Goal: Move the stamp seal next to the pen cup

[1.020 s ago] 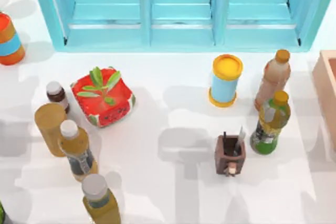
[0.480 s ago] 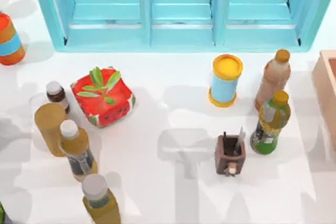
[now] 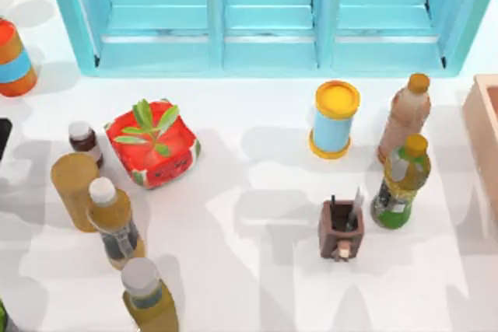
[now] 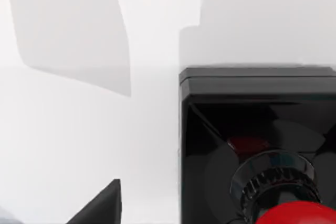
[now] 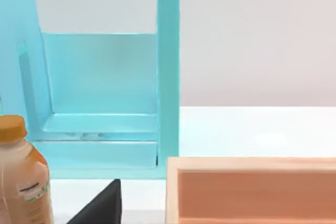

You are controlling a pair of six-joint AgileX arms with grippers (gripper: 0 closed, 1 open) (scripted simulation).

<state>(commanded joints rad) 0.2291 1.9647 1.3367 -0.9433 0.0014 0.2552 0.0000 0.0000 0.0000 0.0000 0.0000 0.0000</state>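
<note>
Left claw (image 3: 2, 138), probably: newly at desk (image 3: 257, 293) edge; its opening cannot be told. Stamp seal (image 3: 13, 56) near it, untouched; pen cup (image 3: 341, 228) well apart.

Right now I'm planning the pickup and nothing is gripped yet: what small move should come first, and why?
Probably bring the left arm, whose dark edge shows at the table's left border, toward the stamp seal standing upright at the far left. The seal is far from the pen cup, which sits right of centre, so it must be grasped first.
</note>
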